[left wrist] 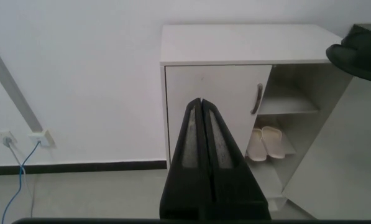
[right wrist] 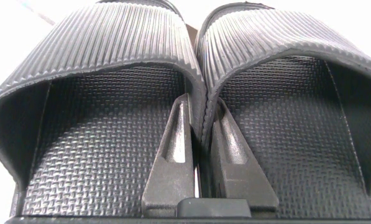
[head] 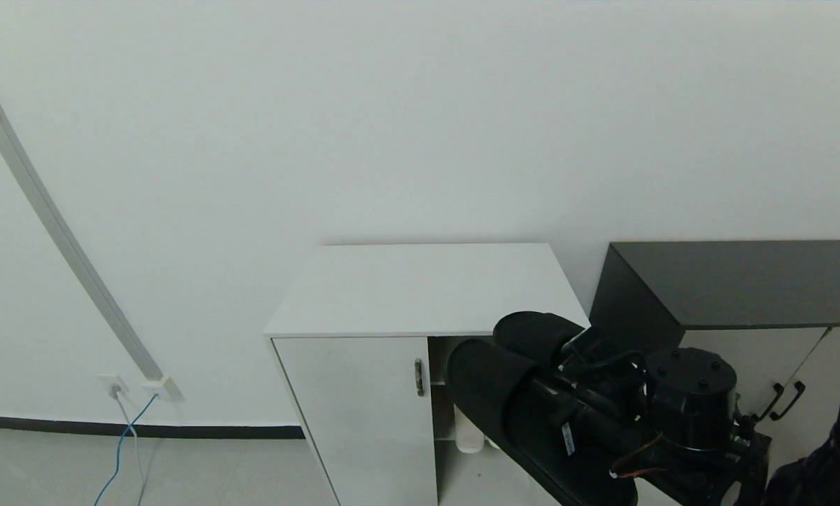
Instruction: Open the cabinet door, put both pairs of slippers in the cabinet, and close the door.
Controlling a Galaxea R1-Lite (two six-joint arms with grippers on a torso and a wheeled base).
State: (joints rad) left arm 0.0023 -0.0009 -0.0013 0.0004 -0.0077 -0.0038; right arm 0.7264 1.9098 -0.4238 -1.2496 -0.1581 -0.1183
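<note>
You have the white cabinet (head: 420, 288) ahead of both claws. Its right half stands open and its left door (head: 353, 414) is shut, with the handle (head: 419, 377) on that door's inner edge. A dark cabinet (head: 736, 281) stands against the wall beyond your right claw, just to the right of the white one. The black pair (head: 511, 372) is held up in your right claw (right wrist: 201, 155), in front of the open half and near the cabinet's top edge. One finger sits inside each slipper, and together they pinch the two adjoining side walls, so the slippers lie side by side. The white pair (left wrist: 264, 142) lies on a lower shelf inside the open half, beyond your left claw. Your left claw (left wrist: 201, 109) is pressed together with nothing in it, held back from the cabinet and facing the shut door.
</note>
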